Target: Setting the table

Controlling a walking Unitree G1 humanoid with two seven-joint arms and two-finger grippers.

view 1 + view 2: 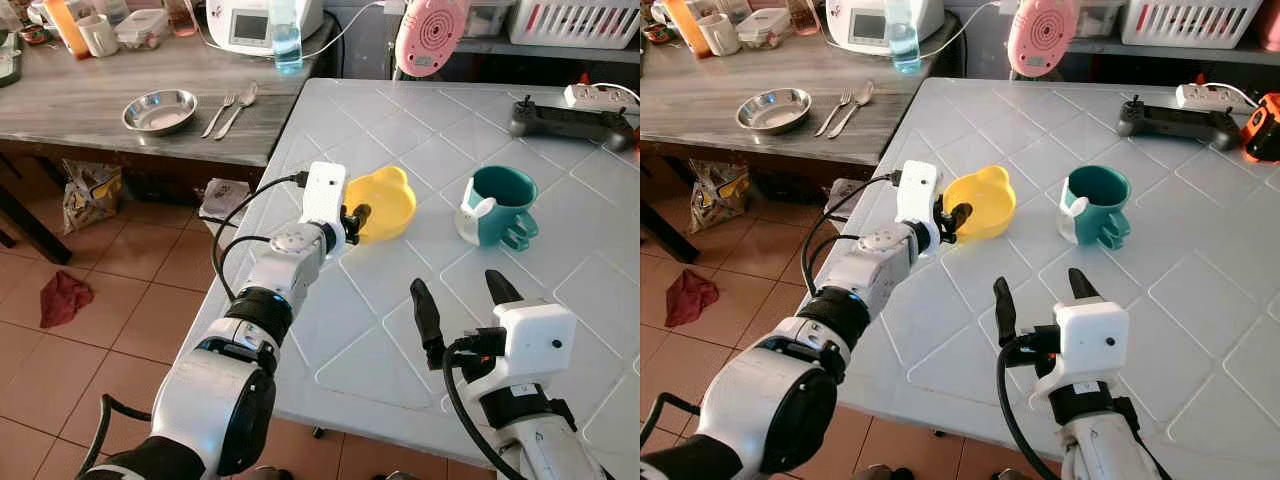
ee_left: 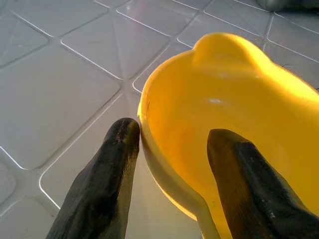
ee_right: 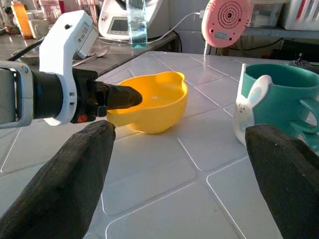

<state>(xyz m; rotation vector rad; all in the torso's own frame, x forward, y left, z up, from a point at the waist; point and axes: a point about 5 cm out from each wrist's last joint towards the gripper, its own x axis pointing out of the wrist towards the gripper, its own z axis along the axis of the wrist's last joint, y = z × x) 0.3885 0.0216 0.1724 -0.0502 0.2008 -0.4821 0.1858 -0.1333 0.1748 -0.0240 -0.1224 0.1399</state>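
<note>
A yellow bowl (image 1: 385,200) with ear-like bumps on its rim sits on the white tiled table (image 1: 330,330), left of centre. My left gripper (image 1: 355,222) is open at the bowl's near-left rim. In the left wrist view one finger (image 2: 107,169) stands against the outer wall and the other finger (image 2: 249,189) is inside the bowl (image 2: 224,109). A teal mug (image 1: 500,205) with a white rabbit figure stands to the bowl's right. My right gripper (image 1: 457,285) hovers open over the table's near part, short of the bowl and the mug (image 3: 279,99), holding nothing.
On the wooden table (image 1: 90,100) to the left lie a steel bowl (image 1: 160,110), a fork and spoon (image 1: 230,110) and a water bottle (image 1: 285,35). A black controller (image 1: 570,120) and a pink fan (image 1: 430,35) are at the white table's far edge. A red rag (image 1: 65,297) lies on the floor.
</note>
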